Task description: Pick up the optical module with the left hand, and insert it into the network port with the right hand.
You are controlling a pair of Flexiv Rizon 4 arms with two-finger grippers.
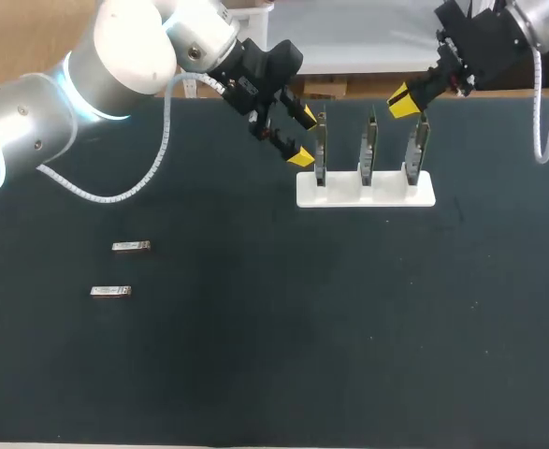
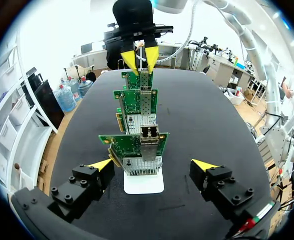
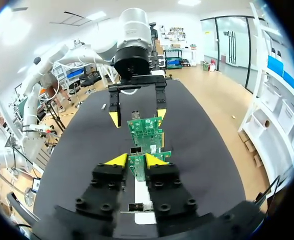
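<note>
Two silver optical modules (image 1: 131, 247) (image 1: 110, 292) lie on the black table at the left. Three green network cards stand upright in a white base (image 1: 366, 192). My left gripper (image 1: 301, 136) (image 2: 153, 165) hangs open at the left end of the row, facing the nearest card (image 2: 134, 145) and its port (image 2: 149, 135), with nothing between its fingers. My right gripper (image 1: 410, 105) (image 3: 136, 160) (image 2: 140, 56) is over the card at the right end (image 1: 416, 150). It stands slightly open, and the top edge of that card (image 3: 136, 167) lies below the narrow gap.
The white base (image 2: 143, 182) stands at the far middle of the table, with both arms close to its two ends. The table's far edge runs just behind the cards.
</note>
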